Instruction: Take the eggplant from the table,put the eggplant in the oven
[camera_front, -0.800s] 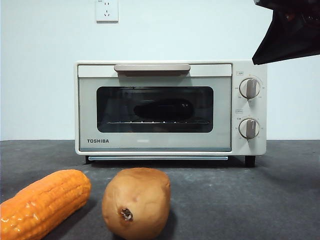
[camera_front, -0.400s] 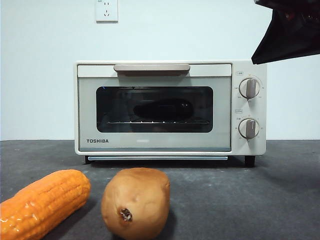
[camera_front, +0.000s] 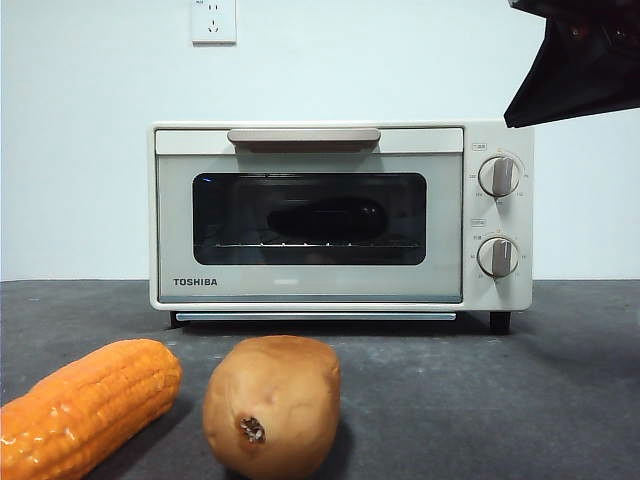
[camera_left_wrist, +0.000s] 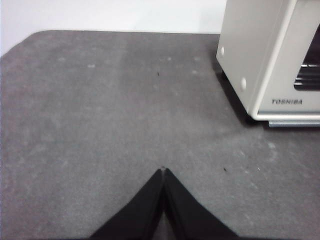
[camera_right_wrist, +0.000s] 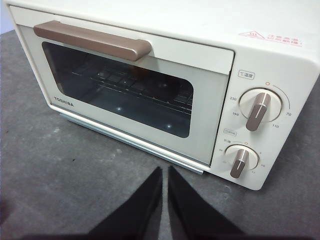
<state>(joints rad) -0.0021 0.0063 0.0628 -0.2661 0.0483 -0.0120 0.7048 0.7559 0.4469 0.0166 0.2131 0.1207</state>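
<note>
Nearest: corn cob (camera_front: 85, 410) and potato (camera_front: 272, 405) on the table (camera_front: 480, 400), untouched. Beyond, oven (camera_front: 340, 215), door shut; eggplant (camera_front: 325, 218) lies on the rack inside. Left gripper (camera_left_wrist: 163, 172) jaws together, low over bare table. Right gripper (camera_right_wrist: 164, 172) jaws nearly touching, empty, before the door. Judgement: placement done; retreat straight back, clear of the knobs (camera_right_wrist: 258, 107)

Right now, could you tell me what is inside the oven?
Through the shut glass door of the oven, a dark long shape, likely the eggplant, lies on the wire rack. The tinted glass hides its colour and the rest of the inside.
</note>
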